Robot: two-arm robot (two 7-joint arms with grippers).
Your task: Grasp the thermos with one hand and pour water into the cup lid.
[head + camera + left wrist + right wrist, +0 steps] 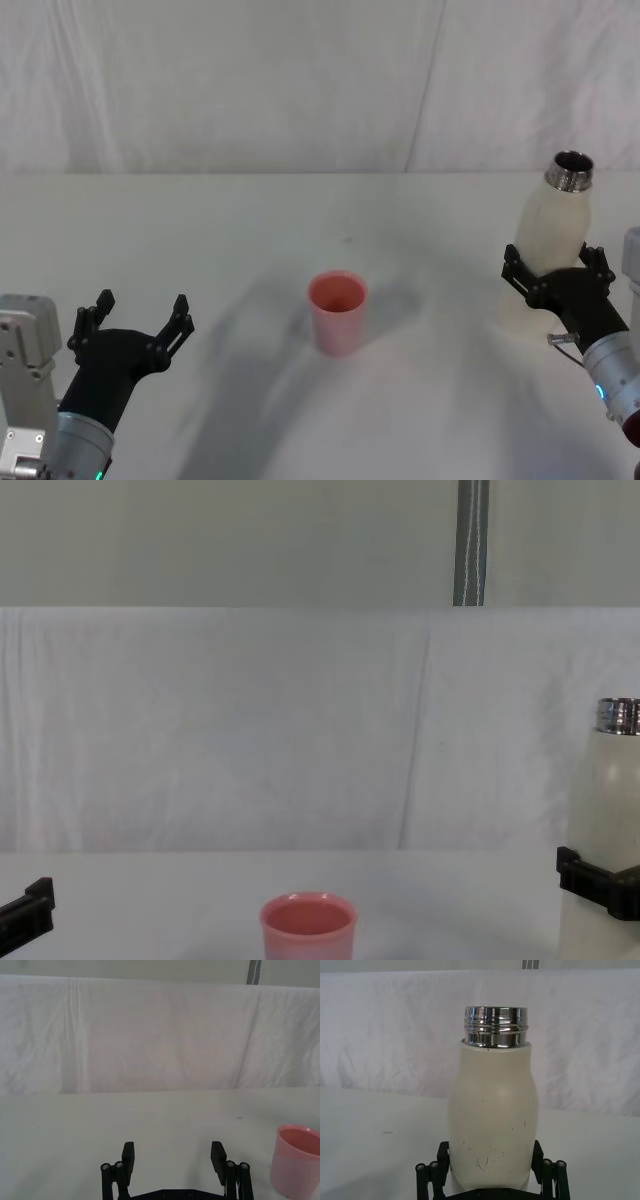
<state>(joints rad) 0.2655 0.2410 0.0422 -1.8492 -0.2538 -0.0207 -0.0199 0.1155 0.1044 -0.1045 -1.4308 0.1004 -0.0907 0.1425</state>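
The cream-white thermos (pixel 550 235) stands upright at the table's right side, its steel neck open at the top. My right gripper (pixel 555 270) is open around its lower body, one black finger on each side, as the right wrist view shows (pixel 490 1162). The pink cup lid (pixel 337 312) stands upright in the middle of the table, well to the left of the thermos (pixel 605 810). My left gripper (pixel 140 312) rests open near the front left, with nothing between its fingers (pixel 128 1152). The cup lid (pixel 297 1160) sits off to its right.
A white cloth covers the table (pixel 250 230) and hangs as a backdrop behind it. A grey pole (pixel 470 540) rises behind the backdrop. Bare table lies between the cup lid and each gripper.
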